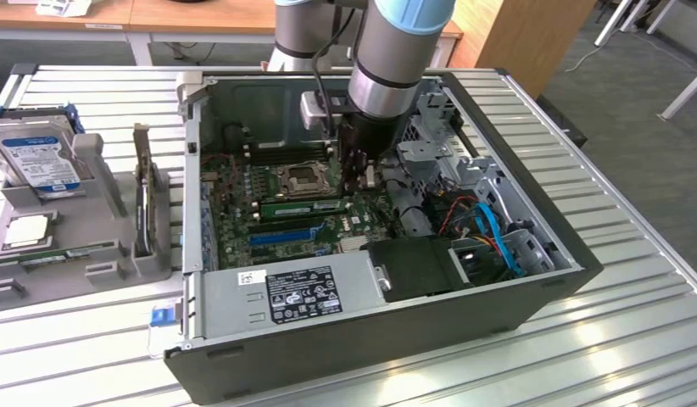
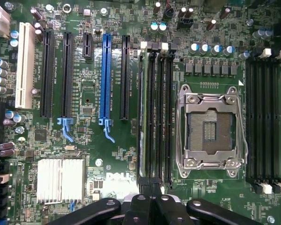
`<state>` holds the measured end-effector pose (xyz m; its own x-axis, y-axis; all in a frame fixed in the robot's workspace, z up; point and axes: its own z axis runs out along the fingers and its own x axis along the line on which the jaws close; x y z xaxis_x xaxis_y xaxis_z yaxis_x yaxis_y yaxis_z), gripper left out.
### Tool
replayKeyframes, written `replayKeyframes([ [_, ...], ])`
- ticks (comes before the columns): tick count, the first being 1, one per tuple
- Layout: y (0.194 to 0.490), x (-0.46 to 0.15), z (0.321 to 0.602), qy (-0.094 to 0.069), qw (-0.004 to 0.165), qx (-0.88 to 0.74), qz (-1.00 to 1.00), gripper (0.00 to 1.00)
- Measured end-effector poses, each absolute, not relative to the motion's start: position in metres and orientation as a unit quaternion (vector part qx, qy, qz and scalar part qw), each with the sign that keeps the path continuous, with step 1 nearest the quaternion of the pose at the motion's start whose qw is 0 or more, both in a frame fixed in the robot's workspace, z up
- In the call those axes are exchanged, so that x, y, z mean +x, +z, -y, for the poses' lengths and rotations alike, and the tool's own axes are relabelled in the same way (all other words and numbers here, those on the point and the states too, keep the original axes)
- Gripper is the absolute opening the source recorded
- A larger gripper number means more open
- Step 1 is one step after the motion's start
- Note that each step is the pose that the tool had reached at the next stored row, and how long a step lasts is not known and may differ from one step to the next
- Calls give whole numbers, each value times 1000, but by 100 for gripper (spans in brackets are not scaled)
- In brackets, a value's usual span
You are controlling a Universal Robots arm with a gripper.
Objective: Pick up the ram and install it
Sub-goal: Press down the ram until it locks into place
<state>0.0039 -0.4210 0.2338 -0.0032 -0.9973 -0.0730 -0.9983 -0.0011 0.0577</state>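
Item: gripper (image 2: 150,206), one arm, lowered into the open computer case (image 1: 552,263) over the motherboard (image 2: 84,154). From my remote seat I read the jaws as closed together, the two black fingers (image 2: 140,208) meeting with nothing clamped between them.

Item: the ram (image 2: 141,112), a thin green stick standing on edge in the memory-slot bank beside the CPU socket (image 2: 210,126). It occupies the slot on the side of that bank facing the blue expansion slot (image 2: 104,79); the neighbouring black memory slots (image 2: 160,112) are unfilled. In the exterior view I see it as a green strip (image 1: 303,208) on the board just below the socket.

Relation: the stick's long axis runs straight away from the fingertips in the wrist view, parallel to the slots. Its near end lies just ahead of the closed fingers, nearly in line with them. I cannot tell whether the fingertips touch its top edge or sit just above it.

Item: a second slot bank (image 2: 264,117) on the far side of the socket, unfilled.

Status, as I judge it: the stick is already in its slot; whether it is pressed fully home I cannot tell
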Motion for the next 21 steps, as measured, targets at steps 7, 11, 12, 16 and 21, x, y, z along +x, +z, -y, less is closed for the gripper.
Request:
replayKeyframes([
  [7, 242, 4, 421, 46, 5, -706, -707, 10],
  [11, 245, 4, 421, 46, 5, -706, -707, 10],
  [12, 246, 4, 421, 46, 6, -706, -707, 10],
  [16, 246, 4, 421, 46, 6, -706, -707, 10],
  [21, 246, -1, 421, 46, 6, -706, -707, 10],
])
